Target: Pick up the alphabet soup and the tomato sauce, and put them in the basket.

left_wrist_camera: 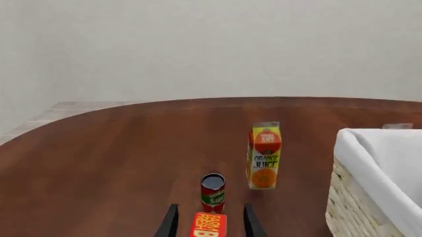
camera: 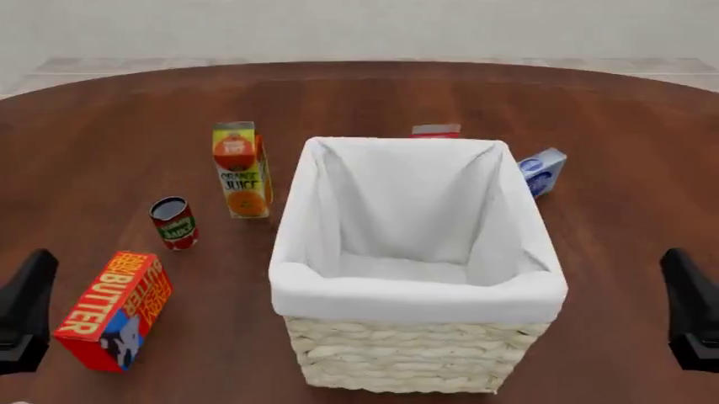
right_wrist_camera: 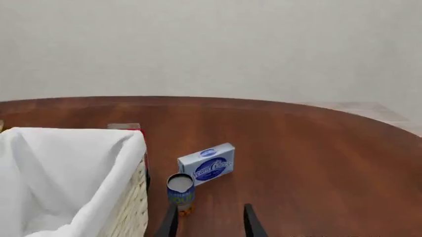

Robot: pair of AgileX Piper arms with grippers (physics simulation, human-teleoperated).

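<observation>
So both end effectors, left (left_wrist_camera: 209, 224) and right (right_wrist_camera: 209, 222), are open, ready to grab: tomato sauce (left_wrist_camera: 212, 192) ahead of left, soup (right_wrist_camera: 180, 193) ahead of right, basket (camera: 418, 341) between.

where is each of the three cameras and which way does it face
Front: above and behind the arms, looking forward and down at the basket; both arms at the bottom corners.
Left wrist: behind the left gripper, facing the tomato sauce and juice carton; fingers open.
Right wrist: behind the right gripper, facing the alphabet soup; fingers open.
Shared: all show the basket.
</observation>
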